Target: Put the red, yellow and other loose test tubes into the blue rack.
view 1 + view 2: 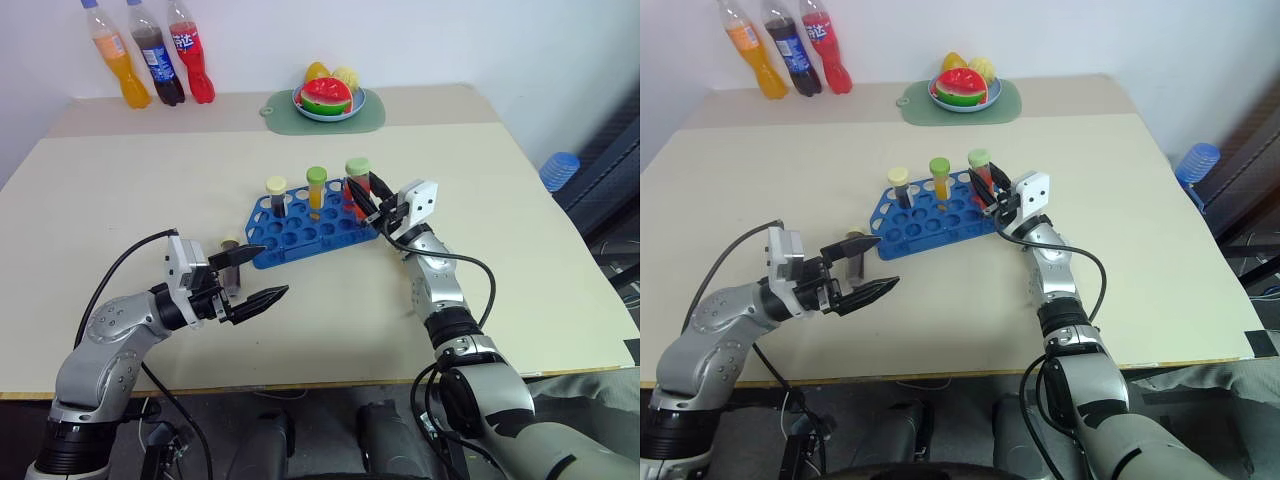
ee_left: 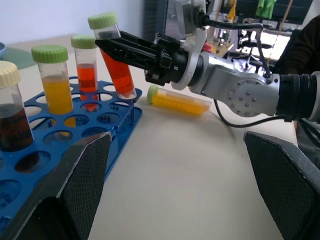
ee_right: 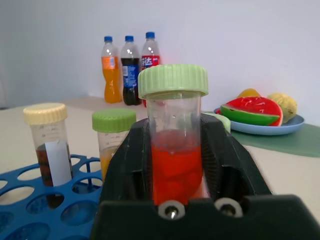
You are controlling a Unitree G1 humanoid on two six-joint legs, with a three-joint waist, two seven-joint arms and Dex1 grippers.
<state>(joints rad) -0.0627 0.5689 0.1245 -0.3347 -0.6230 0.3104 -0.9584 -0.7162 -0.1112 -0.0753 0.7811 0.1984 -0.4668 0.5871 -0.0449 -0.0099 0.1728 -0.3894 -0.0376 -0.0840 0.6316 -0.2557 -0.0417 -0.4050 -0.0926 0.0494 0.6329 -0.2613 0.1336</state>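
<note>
Blue rack (image 1: pixel 300 235): bright blue plastic, a grid of round holes, flat near the middle of the table (image 1: pixel 500 250), askew, its right end nearer the far edge. Brown tube (image 1: pixel 276 195), pale yellow cap and a white label, upright in the second row from the far side towards the rack's left end. Yellow tube (image 1: pixel 316 190), green cap, upright in the same row, to the right of the brown one. Red tube (image 2: pixel 86 75), green cap, upright further right. Second red tube (image 2: pixel 117 70), green cap, tilted, its foot at a hole in the rack's right end. Loose yellow tube (image 2: pixel 180 101), green cap, on its side on the table just beyond that end
</note>
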